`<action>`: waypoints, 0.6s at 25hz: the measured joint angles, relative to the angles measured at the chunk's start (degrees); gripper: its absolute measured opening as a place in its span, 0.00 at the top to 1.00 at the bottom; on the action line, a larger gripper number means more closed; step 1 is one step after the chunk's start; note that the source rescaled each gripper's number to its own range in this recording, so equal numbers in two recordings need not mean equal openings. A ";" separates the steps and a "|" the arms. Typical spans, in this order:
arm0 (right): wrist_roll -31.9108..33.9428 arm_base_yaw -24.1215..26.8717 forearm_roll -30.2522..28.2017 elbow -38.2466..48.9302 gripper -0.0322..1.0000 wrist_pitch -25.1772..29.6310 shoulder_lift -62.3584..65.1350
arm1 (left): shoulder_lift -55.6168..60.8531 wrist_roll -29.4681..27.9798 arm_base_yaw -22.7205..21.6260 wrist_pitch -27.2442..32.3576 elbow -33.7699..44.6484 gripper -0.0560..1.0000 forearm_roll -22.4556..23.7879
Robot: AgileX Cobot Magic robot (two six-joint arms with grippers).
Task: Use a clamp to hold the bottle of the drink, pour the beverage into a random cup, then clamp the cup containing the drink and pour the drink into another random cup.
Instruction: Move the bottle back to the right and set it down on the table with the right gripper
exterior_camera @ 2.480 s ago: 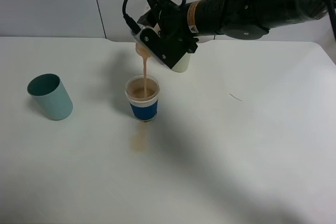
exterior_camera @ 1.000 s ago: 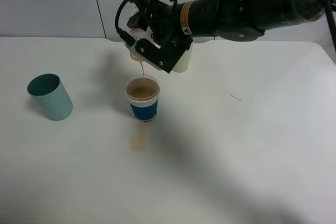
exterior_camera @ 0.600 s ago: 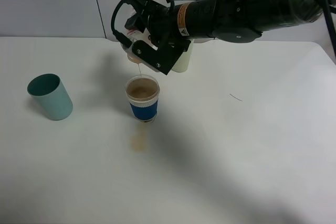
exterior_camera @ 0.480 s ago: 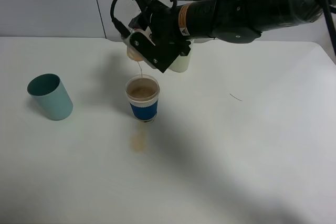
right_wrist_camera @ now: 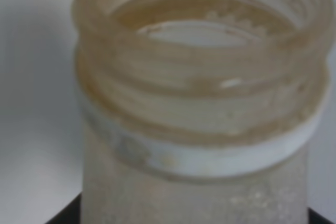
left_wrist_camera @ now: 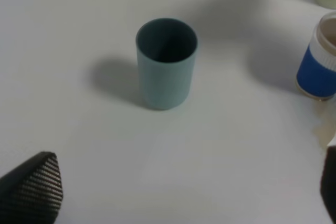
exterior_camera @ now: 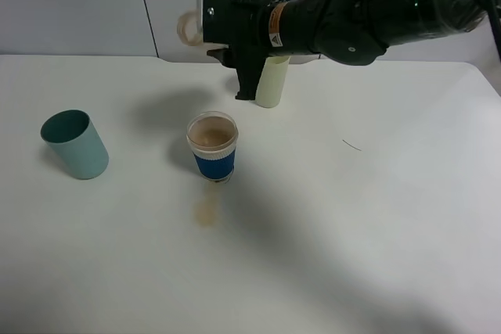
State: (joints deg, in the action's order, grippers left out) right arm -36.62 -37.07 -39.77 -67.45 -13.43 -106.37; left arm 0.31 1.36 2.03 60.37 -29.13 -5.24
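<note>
My right gripper [exterior_camera: 211, 19] is shut on the clear bottle [exterior_camera: 186, 27], holding it nearly level, high above the table and up-left of the blue-sleeved cup [exterior_camera: 212, 146]. That cup holds brown drink almost to its rim. In the right wrist view the bottle's neck [right_wrist_camera: 194, 103] fills the frame, emptied and stained brown. A teal cup [exterior_camera: 75, 144] stands empty at the left. The left gripper [left_wrist_camera: 184, 190] is open above the table, with the teal cup [left_wrist_camera: 166, 61] ahead of it and the blue-sleeved cup [left_wrist_camera: 321, 61] off to one side.
A pale cream cup [exterior_camera: 271, 82] stands behind the blue-sleeved cup, just under the right arm. A small brown spill [exterior_camera: 207, 210] stains the white table [exterior_camera: 352, 224] in front of the blue-sleeved cup. The wall runs along the far edge.
The right gripper has swung the bottle up from its pouring tilt. The stream has stopped. The cups have not moved.
</note>
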 joint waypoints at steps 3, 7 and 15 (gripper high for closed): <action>12.59 0.00 2.54 0.00 0.97 1.70 1.12 | 0.00 0.00 0.00 0.00 0.00 0.00 0.00; 22.38 0.00 7.25 0.00 0.97 1.74 4.53 | 0.00 0.00 0.00 0.00 0.00 0.00 0.00; 27.69 0.00 18.18 0.00 0.97 1.74 11.17 | 0.00 0.00 0.00 0.00 0.00 0.00 0.00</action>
State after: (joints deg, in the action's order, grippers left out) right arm -8.93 -37.07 -21.59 -67.45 -11.68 -95.20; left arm 0.31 1.36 2.03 60.37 -29.13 -5.24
